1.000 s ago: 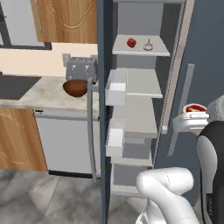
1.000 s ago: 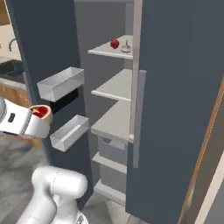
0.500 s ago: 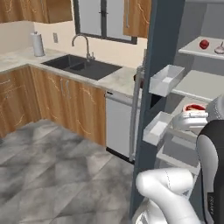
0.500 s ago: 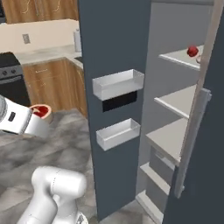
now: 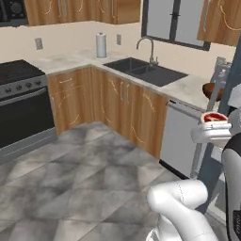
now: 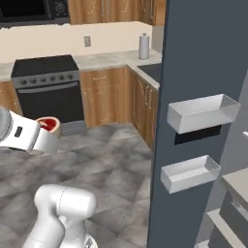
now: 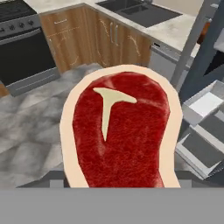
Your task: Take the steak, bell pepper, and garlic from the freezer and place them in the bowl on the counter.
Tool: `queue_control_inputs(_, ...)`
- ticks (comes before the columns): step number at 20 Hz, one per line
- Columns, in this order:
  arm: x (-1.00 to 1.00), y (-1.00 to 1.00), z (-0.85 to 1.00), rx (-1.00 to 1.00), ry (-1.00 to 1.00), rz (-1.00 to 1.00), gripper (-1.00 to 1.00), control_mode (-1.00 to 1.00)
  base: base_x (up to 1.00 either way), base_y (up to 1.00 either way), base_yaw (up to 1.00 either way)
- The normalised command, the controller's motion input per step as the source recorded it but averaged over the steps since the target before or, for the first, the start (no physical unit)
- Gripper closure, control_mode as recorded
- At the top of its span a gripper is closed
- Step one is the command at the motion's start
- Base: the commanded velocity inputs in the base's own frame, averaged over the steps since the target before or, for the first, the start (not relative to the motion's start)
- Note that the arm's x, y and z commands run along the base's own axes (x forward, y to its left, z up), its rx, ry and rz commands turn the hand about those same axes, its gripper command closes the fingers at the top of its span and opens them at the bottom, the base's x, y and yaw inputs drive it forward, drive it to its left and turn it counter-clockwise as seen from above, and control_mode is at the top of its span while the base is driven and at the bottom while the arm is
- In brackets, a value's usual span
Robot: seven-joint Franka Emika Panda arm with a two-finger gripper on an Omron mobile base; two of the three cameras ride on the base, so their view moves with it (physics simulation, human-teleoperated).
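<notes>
Fingers clamped on the steak point(image 7: 120, 131), held flat and high off the floor, presumably for carrying to the bowl point(image 5: 212, 90) on the worktop point(image 5: 188, 89).

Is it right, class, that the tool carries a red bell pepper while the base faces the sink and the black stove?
Not quite. The tool carries the steak, not a bell pepper: the hand view shows a flat red slab with a pale rim and a white T-shaped bone mark. The sink and black stove are indeed ahead.

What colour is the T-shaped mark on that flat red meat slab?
Creamy white, on the flat red meat slab with its pale rim; clearest in the hand view.
</notes>
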Motion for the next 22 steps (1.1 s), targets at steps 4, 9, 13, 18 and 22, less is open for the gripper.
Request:
queue_control_inputs(4, 0.00, 0.00, 0.00, 0.00, 0.00, 0.00, 1.00, 1.00, 1.00, 0.91, 0.00)
queue_control_inputs(9, 0.00, 0.00, 0.00, 0.00, 0.00, 0.00, 1.00, 1.00, 0.91, 0.80, -0.10)
queue_control_inputs(13, 0.00, 0.00, 0.00, 0.00, 0.00, 0.00, 1.00, 1.00, 0.67, 0.43, -0.56)
queue_control_inputs(18, 0.00, 0.00, 0.00, 0.00, 0.00, 0.00, 1.00, 1.00, 0.56, 0.49, -0.66)
queue_control_inputs(22, 0.00, 0.00, 0.00, 0.00, 0.00, 0.00, 1.00, 1.00, 0.61, 0.59, -0.65)
